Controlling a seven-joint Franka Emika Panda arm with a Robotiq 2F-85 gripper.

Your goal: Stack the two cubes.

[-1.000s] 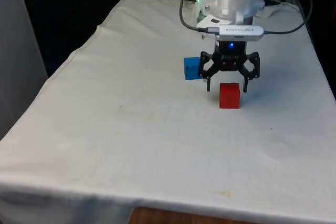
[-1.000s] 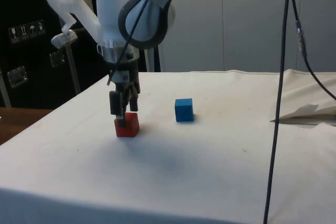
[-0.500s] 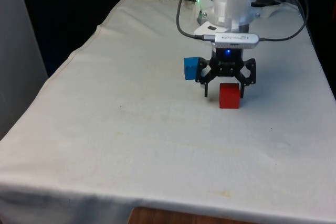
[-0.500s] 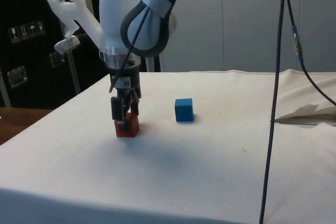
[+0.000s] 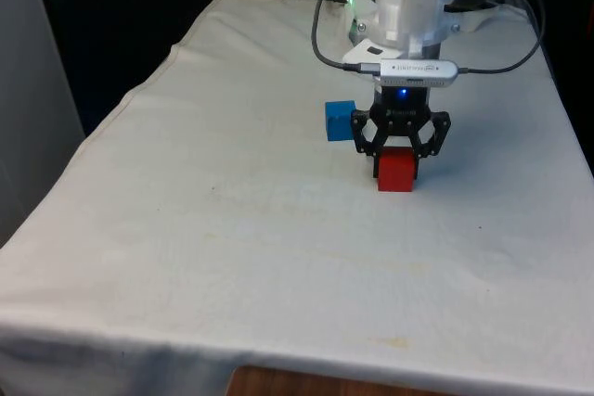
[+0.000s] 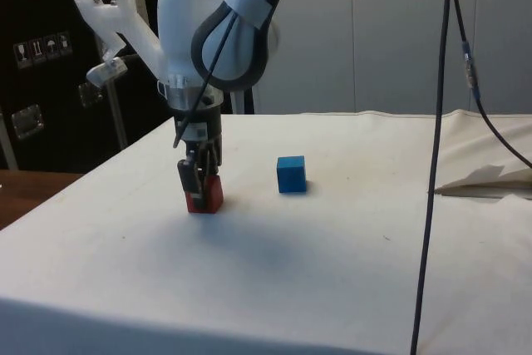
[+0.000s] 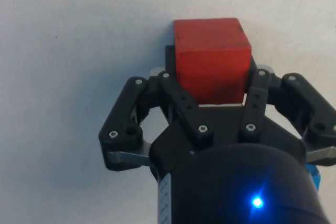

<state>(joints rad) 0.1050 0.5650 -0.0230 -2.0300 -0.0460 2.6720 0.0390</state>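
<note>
My gripper (image 5: 397, 160) is shut on the red cube (image 5: 396, 175), low over the white cloth. In the wrist view a black finger (image 7: 169, 75) presses each side of the red cube (image 7: 211, 56), with the gripper (image 7: 211, 77) straddling it. From the side, the gripper (image 6: 199, 184) hangs straight down with the red cube (image 6: 207, 197) at its tips; I cannot tell whether the cube still touches the cloth. The blue cube (image 5: 339, 121) sits by itself on the cloth, just to the front view's left of the gripper and a little farther back. In the side view this blue cube (image 6: 291, 174) stands apart.
A black cable (image 6: 432, 164) hangs down through the side view. A raised fold of the cloth (image 6: 490, 176) lies beyond it. The table's near edge (image 5: 278, 359) runs along the front, and wide bare cloth spreads on the front view's left.
The gripper came down around the red cube and its fingers went from open to shut on it. The cube has shifted slightly to the front view's left.
</note>
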